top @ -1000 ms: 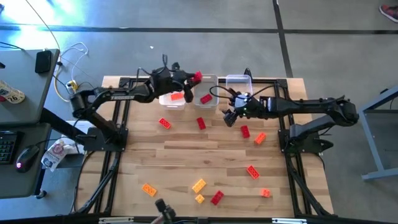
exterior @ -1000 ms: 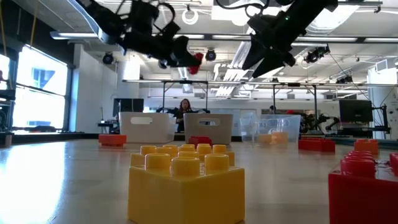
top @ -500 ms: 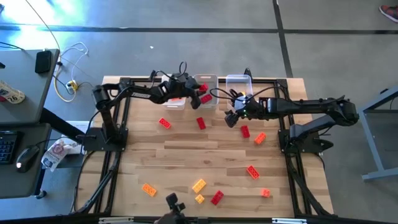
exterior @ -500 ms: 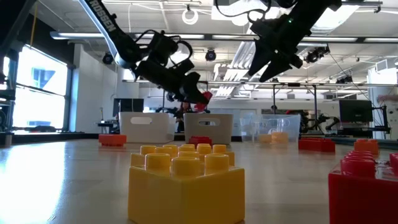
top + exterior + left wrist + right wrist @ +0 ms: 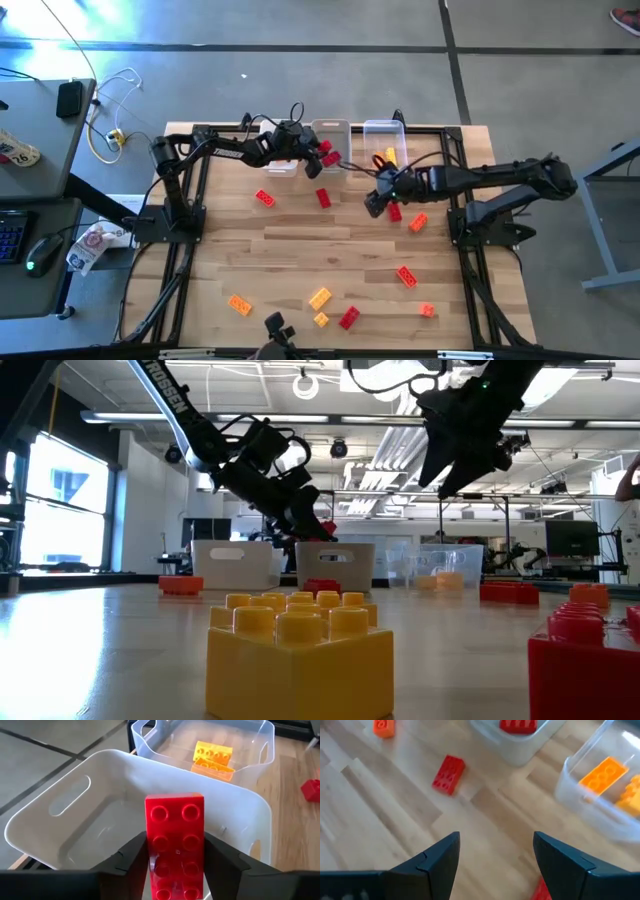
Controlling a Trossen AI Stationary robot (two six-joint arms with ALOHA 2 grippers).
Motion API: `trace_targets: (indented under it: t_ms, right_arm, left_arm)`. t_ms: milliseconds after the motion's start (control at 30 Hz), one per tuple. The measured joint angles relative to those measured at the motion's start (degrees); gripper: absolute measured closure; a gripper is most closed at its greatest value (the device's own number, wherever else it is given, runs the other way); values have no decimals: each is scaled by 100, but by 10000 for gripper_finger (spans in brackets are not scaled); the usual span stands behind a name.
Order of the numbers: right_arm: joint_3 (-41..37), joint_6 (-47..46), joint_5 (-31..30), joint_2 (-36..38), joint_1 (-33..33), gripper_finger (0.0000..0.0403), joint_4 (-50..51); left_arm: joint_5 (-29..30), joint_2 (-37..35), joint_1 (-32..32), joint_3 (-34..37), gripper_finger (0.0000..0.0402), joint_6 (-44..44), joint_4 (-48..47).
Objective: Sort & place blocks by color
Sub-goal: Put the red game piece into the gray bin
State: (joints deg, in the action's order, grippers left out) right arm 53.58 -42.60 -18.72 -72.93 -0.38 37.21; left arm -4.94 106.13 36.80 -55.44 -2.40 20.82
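My left gripper (image 5: 175,870) is shut on a red two-by-four studded block (image 5: 175,820) and hangs just above the middle white bin (image 5: 334,132), as the low view also shows (image 5: 312,520). A left white bin (image 5: 276,166) and a clear bin (image 5: 385,138) with orange-yellow blocks (image 5: 212,755) flank it. My right gripper (image 5: 374,203) stands open above the table, beside a loose red block (image 5: 394,211); nothing is between its fingers (image 5: 437,862). My left gripper pinches the red block by its two long sides (image 5: 149,855), at the end nearest the wrist, between its two fingers. The fingers slant down from the table's left and lie along the block. The block is lifted clear, studs up, its free end over the bin.
Loose blocks lie on the wooden table: red-orange (image 5: 264,198), red (image 5: 323,198), orange (image 5: 418,222), red-orange (image 5: 406,276), and several more near the front edge around (image 5: 320,297). A yellow block (image 5: 300,660) stands close before the low camera.
My left gripper has sunk with the red block from high above the bins to just over the middle white bin's rim, tipping more steeply down. My right gripper has turned about its wrist and shifted a little toward the near edge, still open.
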Motion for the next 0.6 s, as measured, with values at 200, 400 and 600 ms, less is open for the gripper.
trace_targets:
  t_ms: [200, 400, 600]
  right_arm:
    - [0, -650, 114, 0, 552, 162, 367]
    - [0, -1617, 117, 0, 1215, 162, 833]
    - [0, -2641, 116, 0, 1866, 162, 1227]
  left_arm:
    - [-2, 0, -7, -2, 212, 70, 2]
    - [-2, 0, -10, -201, 180, 158, -2]
    - [-203, -1, -15, -624, 173, 376, -455]
